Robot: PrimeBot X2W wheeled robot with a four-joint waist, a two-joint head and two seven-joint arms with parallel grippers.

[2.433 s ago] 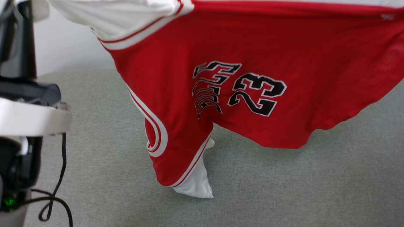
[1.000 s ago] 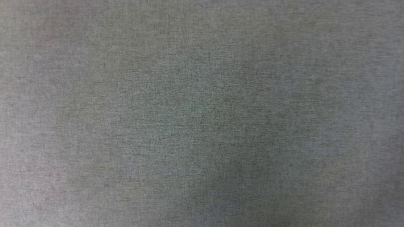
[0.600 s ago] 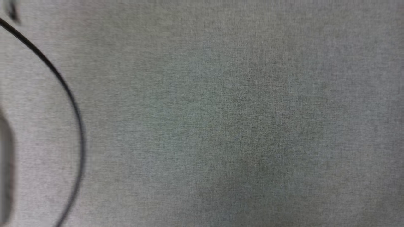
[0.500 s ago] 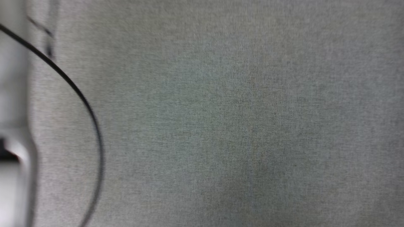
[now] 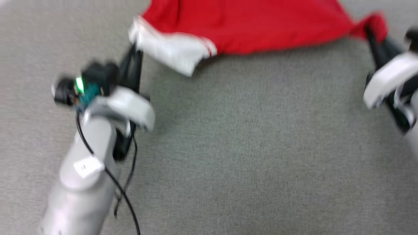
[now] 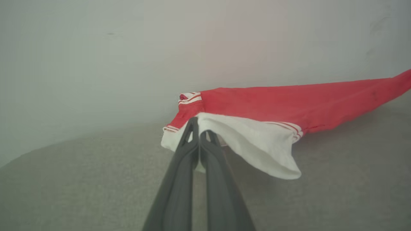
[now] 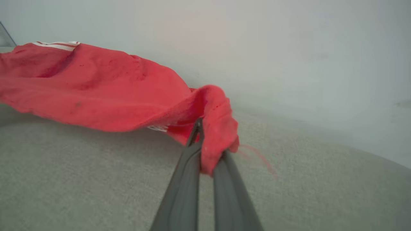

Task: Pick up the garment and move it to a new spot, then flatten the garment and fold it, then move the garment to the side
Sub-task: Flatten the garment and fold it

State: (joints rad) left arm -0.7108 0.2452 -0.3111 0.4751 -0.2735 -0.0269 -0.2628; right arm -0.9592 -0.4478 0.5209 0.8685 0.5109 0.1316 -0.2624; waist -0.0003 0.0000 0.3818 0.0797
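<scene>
Both grippers pinch the garment, as you can see: the left gripper has its long dark fingers pressed together on the soft white sleeve beside the red-and-white striped trim, and the right gripper is clamped on a bunched red corner. The red shirt stretches between them, low over the far side of the grey woven surface, with the sleeve drooping in a loose fold. A thin black cable trails along the pale left forearm, and the head view is blurred.
</scene>
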